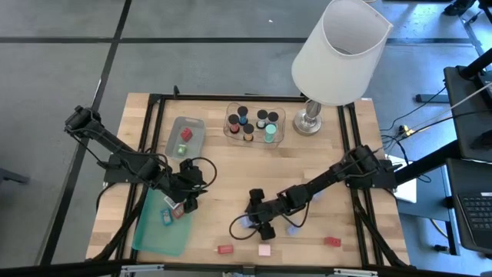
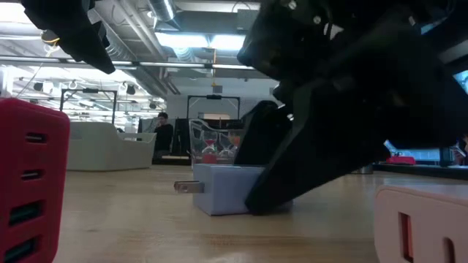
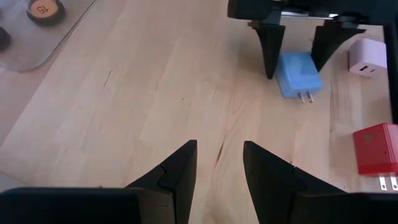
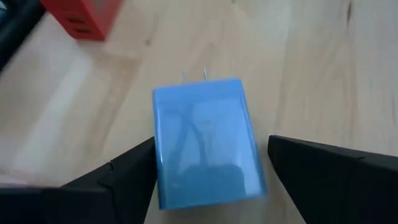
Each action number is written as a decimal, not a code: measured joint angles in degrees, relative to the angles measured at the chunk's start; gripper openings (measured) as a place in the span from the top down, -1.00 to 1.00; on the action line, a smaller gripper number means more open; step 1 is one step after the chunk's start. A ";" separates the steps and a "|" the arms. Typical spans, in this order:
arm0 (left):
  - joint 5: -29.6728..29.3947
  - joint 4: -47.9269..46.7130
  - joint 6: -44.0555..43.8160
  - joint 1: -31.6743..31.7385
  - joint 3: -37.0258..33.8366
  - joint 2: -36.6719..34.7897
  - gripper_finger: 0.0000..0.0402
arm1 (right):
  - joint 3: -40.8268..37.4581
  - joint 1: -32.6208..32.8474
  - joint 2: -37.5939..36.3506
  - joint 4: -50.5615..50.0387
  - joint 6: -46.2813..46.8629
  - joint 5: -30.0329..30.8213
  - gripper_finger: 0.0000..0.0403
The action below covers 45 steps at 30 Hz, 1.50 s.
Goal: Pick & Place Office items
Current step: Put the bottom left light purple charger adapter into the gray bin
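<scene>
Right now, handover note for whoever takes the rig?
Right tool: open, straddling the blue charger on the table, not yet gripped.
Left tool: open, empty, over bare wood by the green lid.
Done: small cylinders sit in the clear tray; a red piece in the other tray.
Left: blue charger, red charger, pink charger, another red piece.

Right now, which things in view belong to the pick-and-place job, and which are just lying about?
Job:
blue charger, between the open right gripper fingers
red charger
pink charger
red block
capped cylinders in the clear tray
open left gripper, waiting over bare wood

Lying about:
lamp
green lid
</scene>
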 joint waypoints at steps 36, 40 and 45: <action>-10.86 20.90 2.87 10.61 0.00 0.02 -0.15 | 0.12 -9.81 -12.82 -4.84 -15.92 23.80 -0.05; -11.61 25.51 0.37 12.25 0.00 0.02 -0.26 | 0.13 -9.79 -12.97 -3.77 -19.85 29.41 -0.05; -13.71 25.83 -4.90 13.62 0.00 0.02 -0.30 | 0.18 -9.75 -14.30 3.08 -22.78 31.86 -0.06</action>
